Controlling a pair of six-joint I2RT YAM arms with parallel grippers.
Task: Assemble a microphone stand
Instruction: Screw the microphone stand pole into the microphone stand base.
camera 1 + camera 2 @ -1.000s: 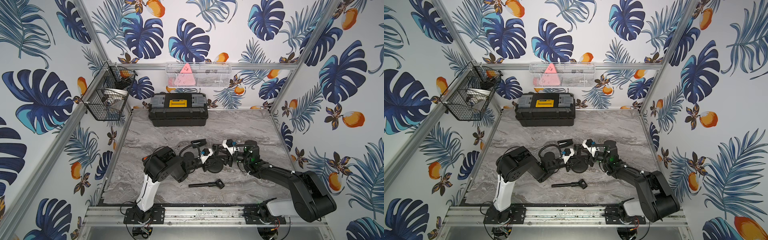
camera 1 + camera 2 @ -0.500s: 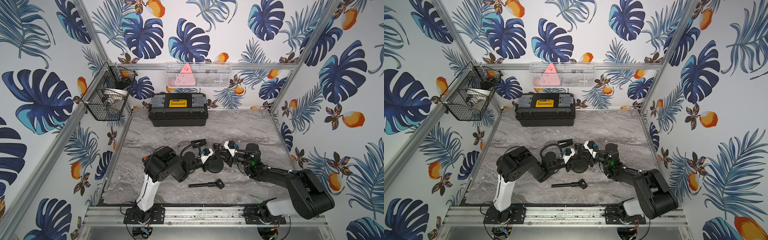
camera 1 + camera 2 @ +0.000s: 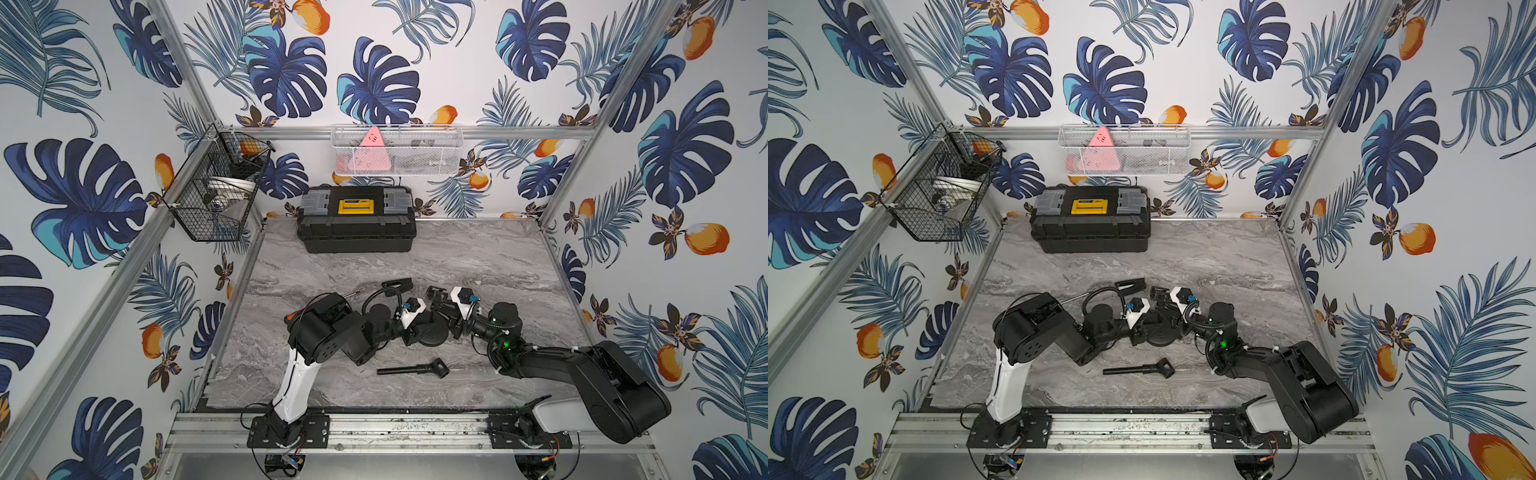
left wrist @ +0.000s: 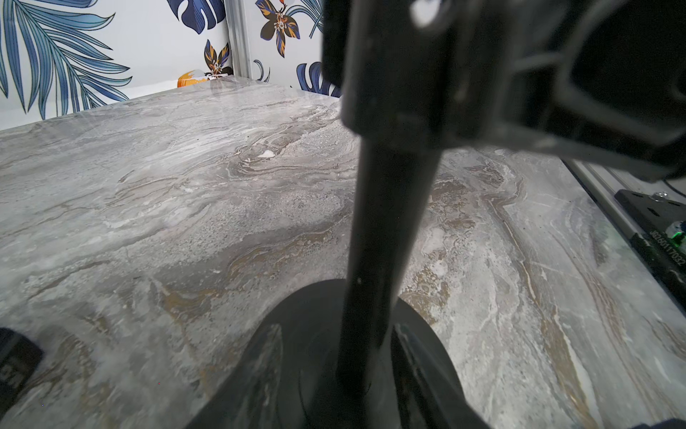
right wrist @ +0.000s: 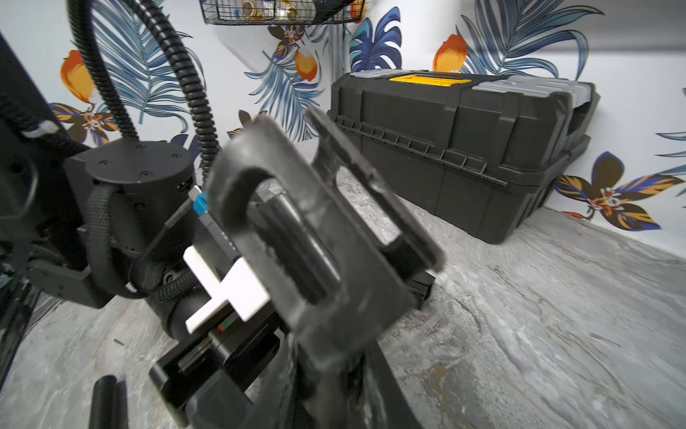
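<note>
My cell has loud blue-leaf-and-orange wallpaper point(image 3: 457, 62) on three walls and a grey marble-look tabletop point(image 3: 478, 257), all evenly lit. My black toolbox point(image 3: 356, 224) sits against the back wall, white mesh basket point(image 3: 397, 151) hanging on the rail point(image 3: 519, 132) above it, black wire basket point(image 3: 212, 199) off in the corner.

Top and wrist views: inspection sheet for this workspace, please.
Surface: grey marble-pattern tabletop, no spills seen.
Job's things: black upright pole standing on round black base; black rod with knob end lying loose in front.
Clutter: black plastic toolbox with yellow latch, shut, at the back.
Grippers: left tool open around the pole's foot; right tool shut on the pole higher up.
Cables: black corrugated hose arcing beside the left arm.
Surroundings: black wire basket and white mesh basket on the walls.
</note>
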